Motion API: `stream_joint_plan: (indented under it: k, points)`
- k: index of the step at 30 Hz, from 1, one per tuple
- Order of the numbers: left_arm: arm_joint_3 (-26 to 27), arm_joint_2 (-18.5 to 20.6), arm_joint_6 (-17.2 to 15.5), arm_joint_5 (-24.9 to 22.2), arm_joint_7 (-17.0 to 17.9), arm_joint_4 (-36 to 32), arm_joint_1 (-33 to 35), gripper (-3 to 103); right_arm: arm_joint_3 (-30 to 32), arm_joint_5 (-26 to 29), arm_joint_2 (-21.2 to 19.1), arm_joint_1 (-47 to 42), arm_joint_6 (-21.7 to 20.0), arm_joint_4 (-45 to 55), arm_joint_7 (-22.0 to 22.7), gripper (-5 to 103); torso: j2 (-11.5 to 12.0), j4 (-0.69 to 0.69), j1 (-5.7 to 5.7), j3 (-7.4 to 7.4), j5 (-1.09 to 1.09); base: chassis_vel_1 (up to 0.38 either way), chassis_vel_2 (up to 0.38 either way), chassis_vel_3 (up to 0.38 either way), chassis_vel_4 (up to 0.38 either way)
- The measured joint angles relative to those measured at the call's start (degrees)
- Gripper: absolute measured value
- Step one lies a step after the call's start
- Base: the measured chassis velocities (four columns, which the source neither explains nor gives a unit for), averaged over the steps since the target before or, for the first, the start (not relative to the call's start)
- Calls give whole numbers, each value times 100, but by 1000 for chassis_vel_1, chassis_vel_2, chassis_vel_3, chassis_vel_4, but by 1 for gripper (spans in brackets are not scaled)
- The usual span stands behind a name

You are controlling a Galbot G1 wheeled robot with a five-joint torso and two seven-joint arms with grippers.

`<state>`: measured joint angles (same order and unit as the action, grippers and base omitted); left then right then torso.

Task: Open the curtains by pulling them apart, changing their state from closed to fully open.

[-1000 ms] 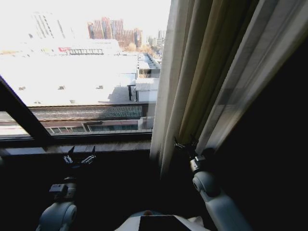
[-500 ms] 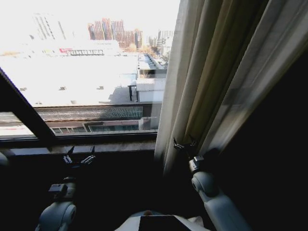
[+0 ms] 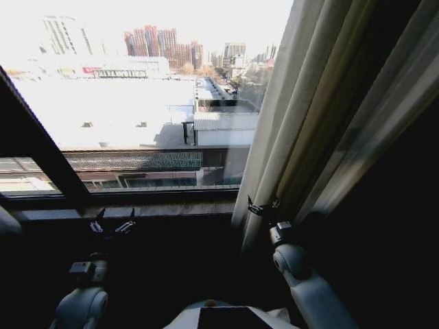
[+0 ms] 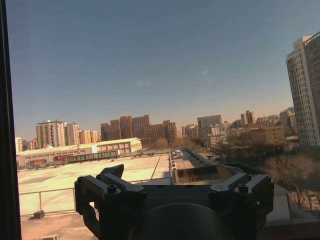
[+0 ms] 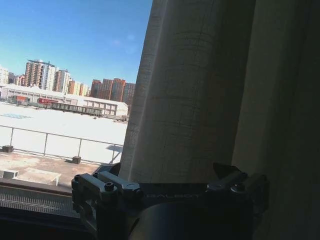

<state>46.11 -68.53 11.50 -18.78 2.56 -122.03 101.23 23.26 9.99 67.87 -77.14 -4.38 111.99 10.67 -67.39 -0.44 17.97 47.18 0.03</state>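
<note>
Curtain (image 3: 322, 116): bunched at right of frame, its edge shifted further right than a second ago, baring more window (image 3: 137, 103); right end effector (image 3: 263, 208) spread open against its folds, left end effector (image 3: 112, 225) open, idle lower left; opening nearly done.

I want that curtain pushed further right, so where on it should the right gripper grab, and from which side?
Probably the curtain's free leading edge, low down by the sill, coming from the window side. The folds bunch there, right at the right gripper, whose open fingers could close across them.
</note>
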Motion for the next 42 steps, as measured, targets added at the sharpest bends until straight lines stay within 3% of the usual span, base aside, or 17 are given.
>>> stream_joint_plan:
  k: [15,22,24,30,37,39,42]
  points:
    - [2,-102,1,96,0,-37,3,100,-494,446,-384,840,-343,-519,206,100,0,2,0,0,-3,0,0,0,0]
    - [-4,-165,-17,189,0,-41,-21,100,-568,674,-383,1376,-362,-990,230,101,0,2,0,0,-3,0,0,0,0]
    - [-4,-171,-29,203,0,-37,-32,100,-568,718,-343,1462,-362,-1099,227,91,0,2,0,0,-3,0,0,0,0]
    - [8,-167,-41,209,0,-14,-32,100,-528,745,-298,1508,-344,-1216,218,75,0,1,1,0,-3,0,0,0,0]
    - [23,-153,57,185,5,99,-66,100,-485,742,-165,1530,-293,-1310,183,42,0,3,1,0,-4,0,0,0,0]
    - [29,-143,90,182,5,140,-83,100,-475,741,-135,1498,-284,-1307,179,42,0,2,0,0,-4,0,0,0,0]
    - [94,-144,132,169,7,188,-140,100,-490,670,-73,1429,-166,-1357,96,27,0,0,0,0,-4,0,0,0,0]
